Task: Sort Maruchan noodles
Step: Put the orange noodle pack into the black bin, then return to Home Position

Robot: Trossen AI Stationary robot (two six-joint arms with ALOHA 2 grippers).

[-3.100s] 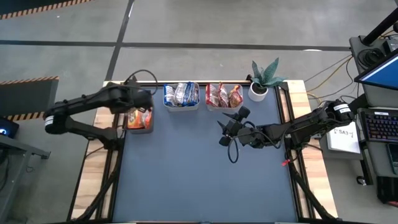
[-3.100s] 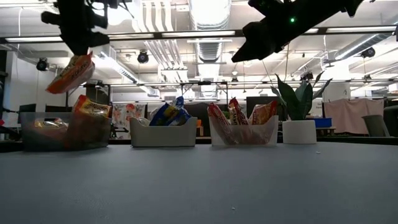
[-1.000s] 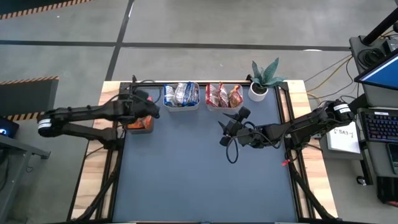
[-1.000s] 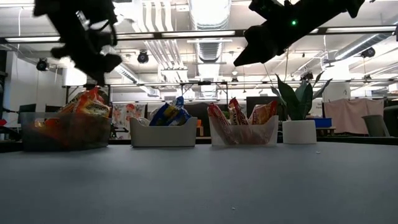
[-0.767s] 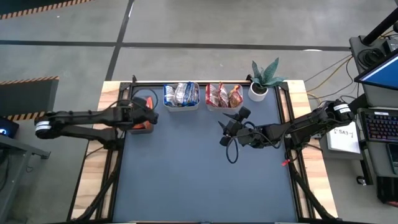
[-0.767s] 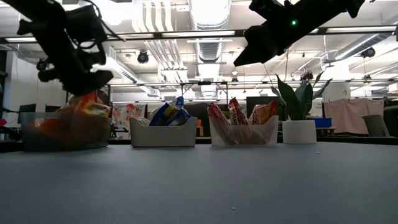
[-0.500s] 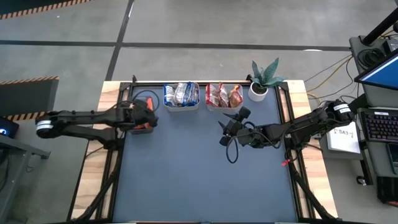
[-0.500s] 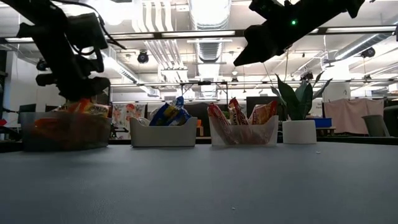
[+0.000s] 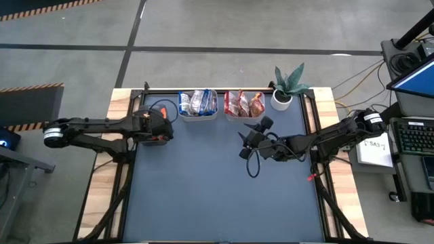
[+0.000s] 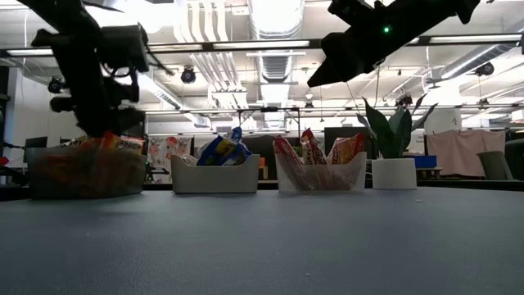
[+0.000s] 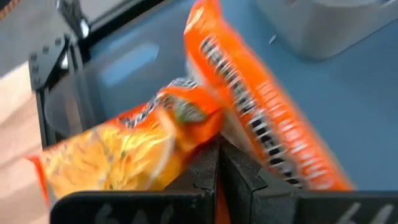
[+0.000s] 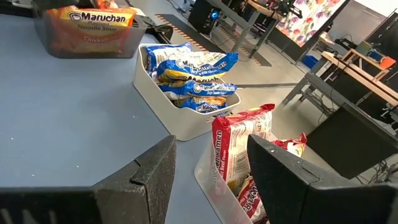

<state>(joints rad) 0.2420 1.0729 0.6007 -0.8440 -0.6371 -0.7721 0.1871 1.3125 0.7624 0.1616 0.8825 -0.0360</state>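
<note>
Left arm pose: a dark jointed arm stretched low across the table's left edge, its wrist bent down so the left gripper (image 9: 157, 127) sits over the leftmost tub (image 10: 82, 172).
Left claw state: the two dark fingers (image 11: 239, 180) are pressed together with nothing between them; orange packets (image 11: 261, 118) lie just ahead of and below the tips, and whether they touch cannot be told.
Right arm pose: reaching in from the right edge, raised above the table, the right gripper (image 9: 245, 144) hanging over bare mat near the middle, well apart from any packet.
Right claw state: fingers (image 12: 283, 180) parted to a middling gap, holding nothing.
Noodles under the left claw: crinkly orange and orange-yellow plastic packets, flat and rectangular, lying tilted against one another in a dark see-through tub.
Noodles ahead of the right claw: blue-and-white packets (image 12: 186, 74) piled in a pale straight-walled tub (image 9: 197, 114); beside it, red-orange packets (image 12: 239, 152) stand on end in a clear tub (image 10: 319, 176).
Beyond the right claw's side: a small spiky green plant (image 9: 290, 81) in a round white pot (image 10: 395, 173), next to the red packets' tub.
Surface: a matte blue-grey mat (image 9: 217, 183) over a pale wooden table (image 9: 102, 183).
</note>
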